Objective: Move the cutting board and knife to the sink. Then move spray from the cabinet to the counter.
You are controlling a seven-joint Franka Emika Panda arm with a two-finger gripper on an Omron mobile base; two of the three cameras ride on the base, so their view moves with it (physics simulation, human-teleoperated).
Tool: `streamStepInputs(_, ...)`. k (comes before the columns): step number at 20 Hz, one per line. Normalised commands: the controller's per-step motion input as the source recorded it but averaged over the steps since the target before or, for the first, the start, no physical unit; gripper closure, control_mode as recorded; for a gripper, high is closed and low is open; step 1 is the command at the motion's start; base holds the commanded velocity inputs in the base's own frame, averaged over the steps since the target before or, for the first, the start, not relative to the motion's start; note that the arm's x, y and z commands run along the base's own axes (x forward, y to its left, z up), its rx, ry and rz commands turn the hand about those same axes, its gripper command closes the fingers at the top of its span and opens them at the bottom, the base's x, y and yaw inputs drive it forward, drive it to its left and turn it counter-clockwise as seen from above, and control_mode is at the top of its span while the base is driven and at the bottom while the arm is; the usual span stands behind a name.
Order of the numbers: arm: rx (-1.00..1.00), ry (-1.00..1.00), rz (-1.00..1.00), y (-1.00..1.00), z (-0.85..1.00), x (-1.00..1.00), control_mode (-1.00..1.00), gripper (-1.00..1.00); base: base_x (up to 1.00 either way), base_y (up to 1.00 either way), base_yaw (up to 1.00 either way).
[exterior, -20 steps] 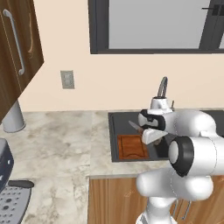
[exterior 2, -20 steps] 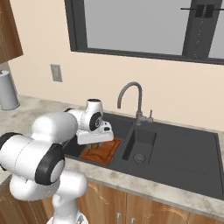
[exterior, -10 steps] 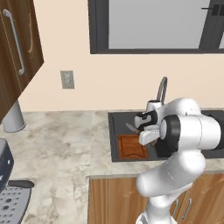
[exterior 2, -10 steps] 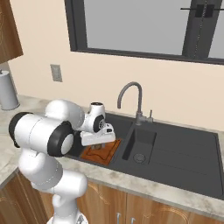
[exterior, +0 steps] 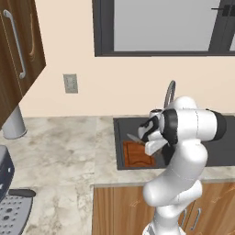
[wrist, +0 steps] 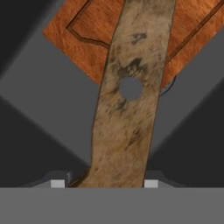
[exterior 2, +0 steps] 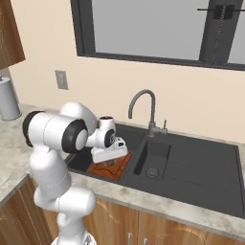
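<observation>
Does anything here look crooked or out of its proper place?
No: the cutting board lies flat in the sink. The gripper holds the knife above it.

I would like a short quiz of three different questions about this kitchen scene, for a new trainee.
1. True or false: the cutting board already lies inside the sink.
2. Multiple choice: what is the gripper holding? A) a green spray bottle B) the knife C) nothing
3. Fill in: the knife hangs above the ____.

Key:
1. True. The board rests in the left part of the dark basin.
2. B. In the hand view the brown wooden handle runs up from between the fingertips; in the left base view the grey blade sticks out from the gripper.
3. Cutting board.
</observation>
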Motion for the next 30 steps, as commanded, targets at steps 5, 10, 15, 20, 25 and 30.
streamStepInputs(5, 0.0, 0.0, 0.01, 0.0, -0.38, 0.22, -1.0, 1.0, 0.0, 0.0, 0.0)
streamStepInputs(10, 0.0, 0.0, 0.0, 0.0, -0.41, 0.26, -1.0, 1.0, 0.0, 0.0, 0.0)
streamStepInputs(15, 0.0, 0.0, 0.01, -0.04, -0.42, 0.23, -1.0, 1.0, 0.0, 0.0, 0.0)
streamStepInputs(20, 0.0, 0.0, 0.0, -0.01, -0.44, 0.22, -1.0, 1.0, 0.0, 0.0, 0.0)
streamStepInputs(25, 0.02, 0.0, 0.0, 0.0, -0.41, 0.2, -1.0, 1.0, 0.0, 0.0, 0.0)
streamStepInputs(30, 0.0, 0.0, 0.0, 0.0, -0.39, 0.17, -1.0, 1.0, 0.0, 0.0, 0.0)
